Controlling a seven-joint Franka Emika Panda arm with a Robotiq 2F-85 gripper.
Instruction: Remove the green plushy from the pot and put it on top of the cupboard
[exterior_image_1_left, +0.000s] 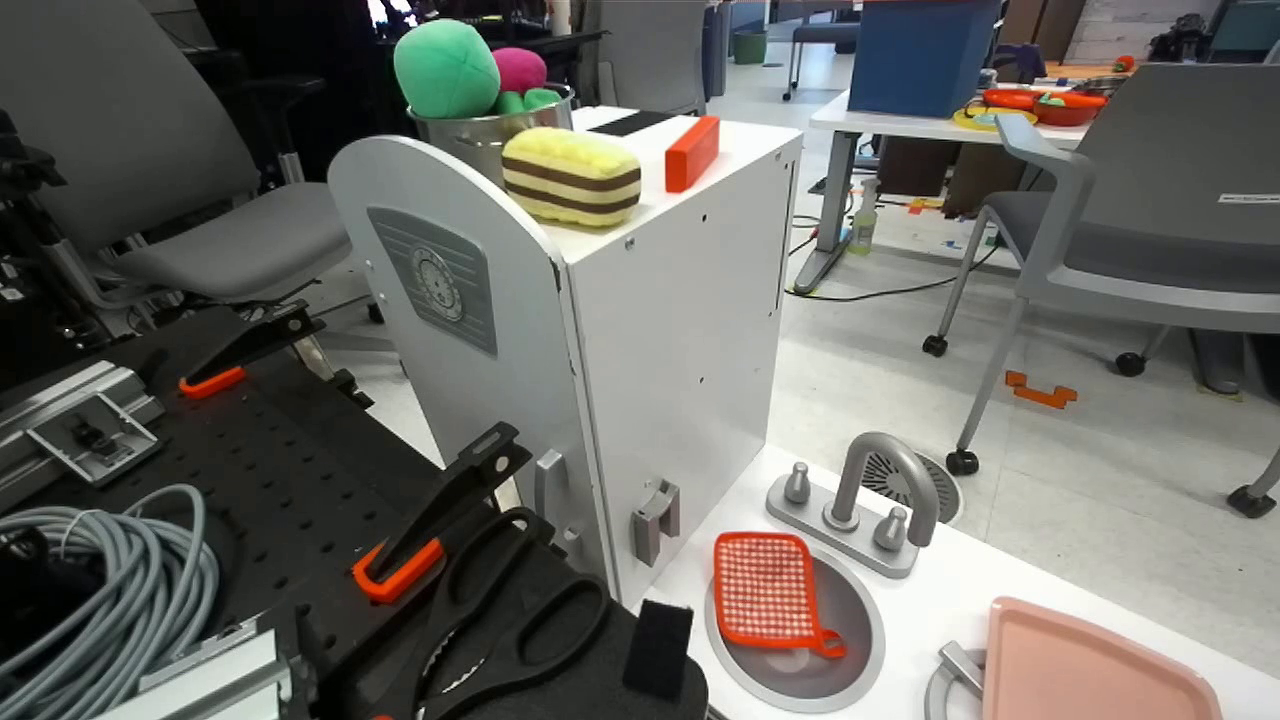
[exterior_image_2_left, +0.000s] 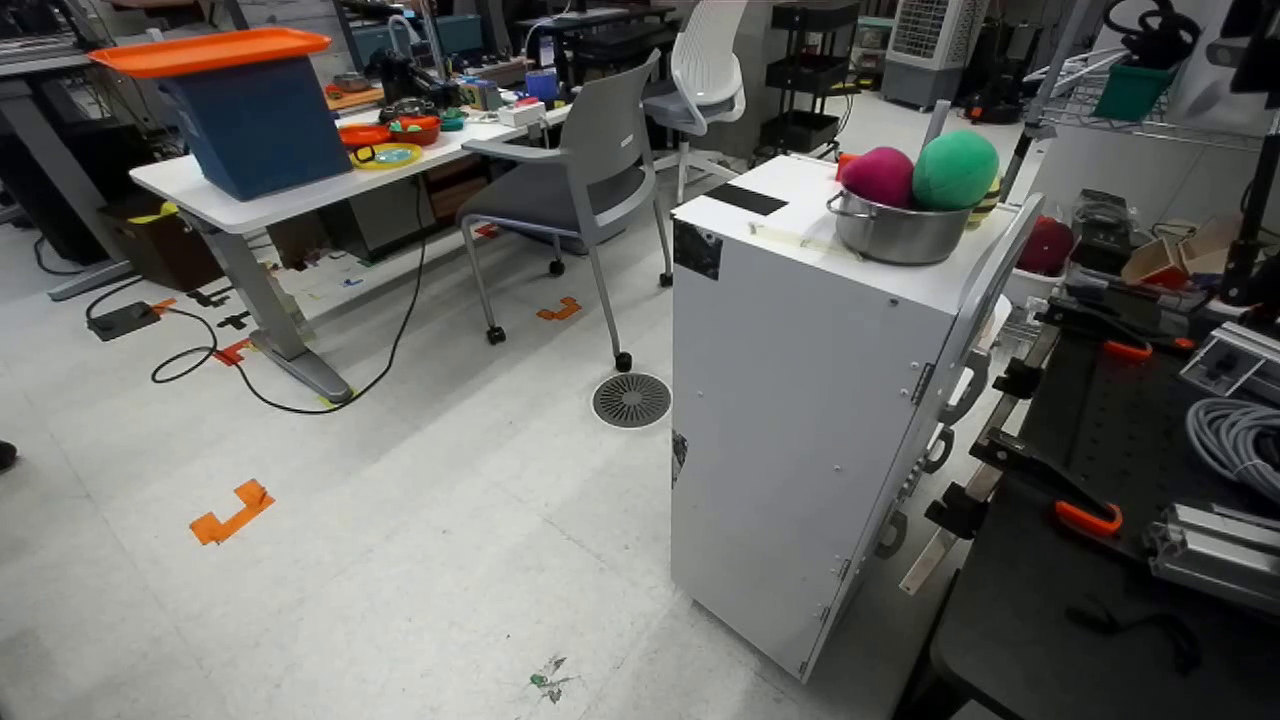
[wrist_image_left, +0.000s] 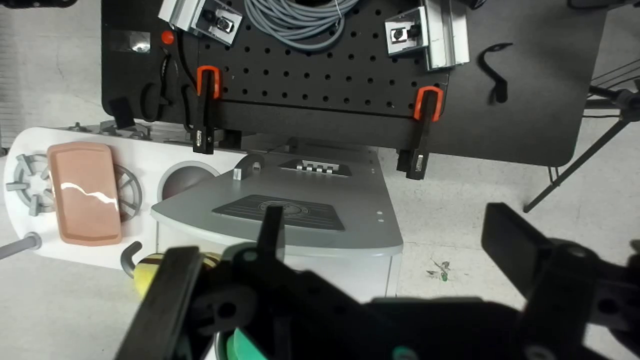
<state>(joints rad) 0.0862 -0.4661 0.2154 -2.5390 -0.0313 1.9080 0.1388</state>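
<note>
Pincer (wrist_image_left: 375, 240), spread and empty, with green plushy (exterior_image_2_left: 957, 170), in pot (exterior_image_2_left: 895, 240), below-left of its gap in wrist view: likely offset to correct.

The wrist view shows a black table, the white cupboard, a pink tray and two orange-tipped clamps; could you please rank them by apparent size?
Largest to smallest:
1. Black table, cropped at top
2. White cupboard, partly hidden
3. Pink tray
4. Orange-tipped clamps, too alike to separate
</note>
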